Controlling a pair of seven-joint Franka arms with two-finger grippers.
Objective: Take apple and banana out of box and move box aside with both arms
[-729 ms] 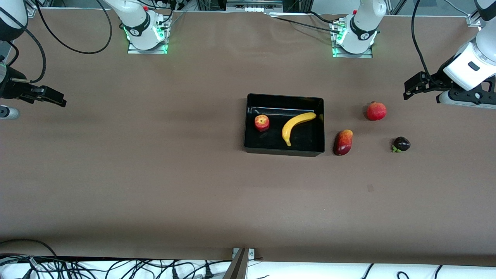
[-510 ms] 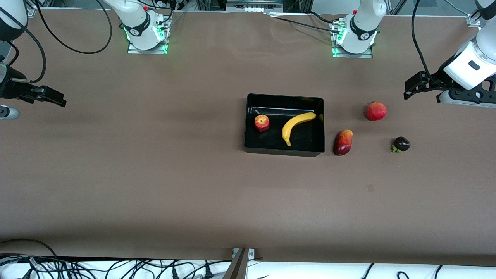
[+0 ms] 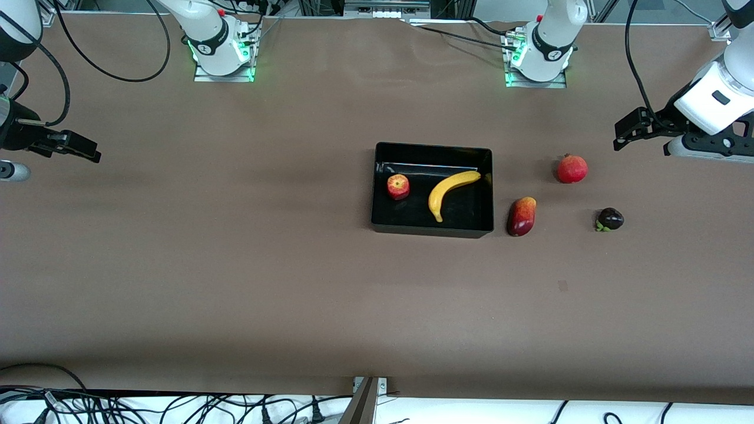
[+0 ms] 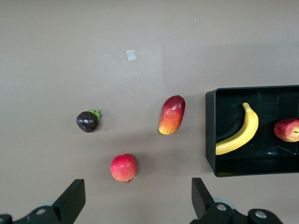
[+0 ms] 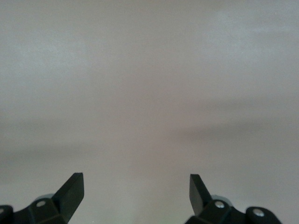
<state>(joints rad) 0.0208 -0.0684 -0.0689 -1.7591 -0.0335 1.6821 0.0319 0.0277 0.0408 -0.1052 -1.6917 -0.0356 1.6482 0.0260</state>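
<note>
The black box (image 3: pixel 433 231) stands mid-table. The red-and-yellow apple (image 3: pixel 398 186) and the yellow banana (image 3: pixel 450 191) lie inside it, side by side and apart. My left gripper (image 3: pixel 625 131) is open and empty, held up in the air over the left arm's end of the table, near the pomegranate. In the left wrist view the box (image 4: pixel 210 133), banana (image 4: pixel 240 133) and apple (image 4: pixel 287 129) show, and the left gripper (image 4: pixel 137 186) is wide open. My right gripper (image 3: pixel 79 147) is open and empty over bare table at the right arm's end, and in the right wrist view it (image 5: pixel 135 179) sees only bare table.
A red-yellow mango (image 3: pixel 522 216) lies just beside the box toward the left arm's end. A red pomegranate (image 3: pixel 572 168) and a dark mangosteen (image 3: pixel 609 219) lie farther toward that end. Cables run along the table's front edge.
The left arm's hand has shifted very slightly. The fruits, the box and the right arm have not moved.
</note>
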